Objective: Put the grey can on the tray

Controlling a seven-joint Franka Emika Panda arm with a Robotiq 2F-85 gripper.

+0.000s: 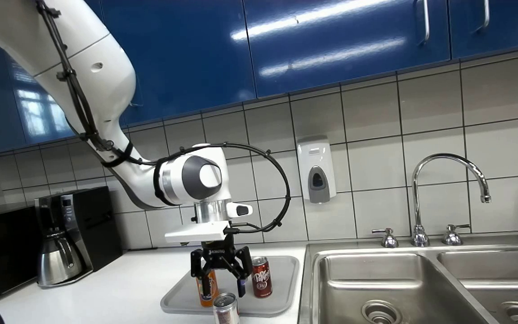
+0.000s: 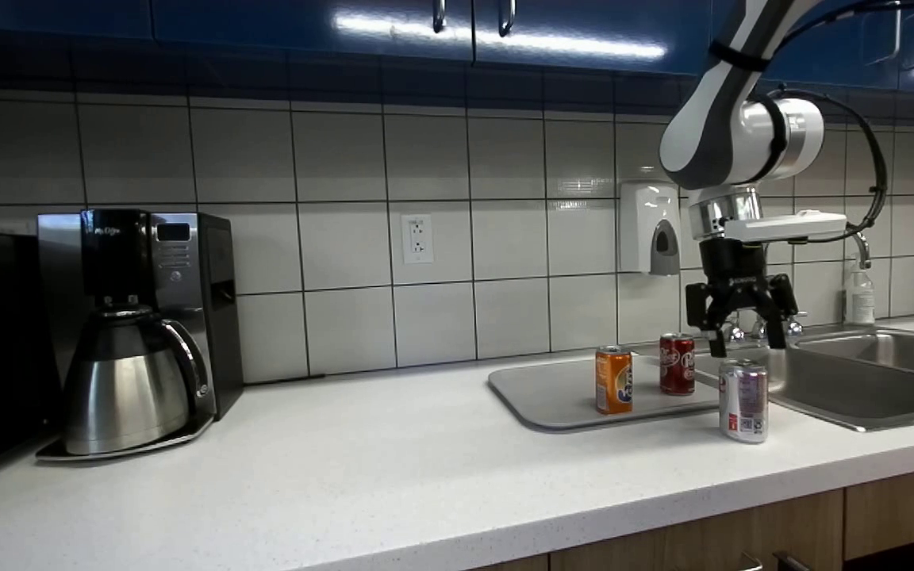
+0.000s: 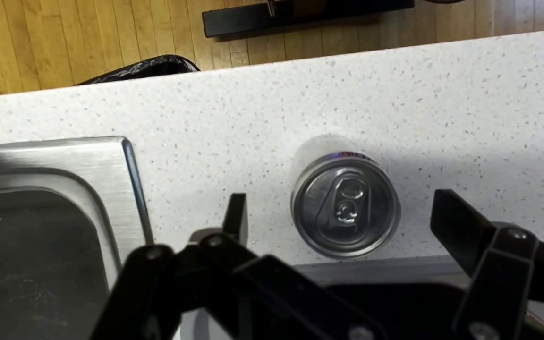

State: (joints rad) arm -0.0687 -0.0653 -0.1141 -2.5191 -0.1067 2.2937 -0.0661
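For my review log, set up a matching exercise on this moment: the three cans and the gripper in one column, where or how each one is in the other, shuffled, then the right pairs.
Things
1. grey can
2. orange can
3. dark red can
4. gripper

Places and states
A. upright on the tray, nearer the sink
B. open, holding nothing
C. upright on the counter, off the tray
D. upright on the tray, farther from the sink

Right pairs: 1-C, 2-D, 3-A, 4-B

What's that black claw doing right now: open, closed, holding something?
Gripper: open, holding nothing; the grey can stands on the counter.
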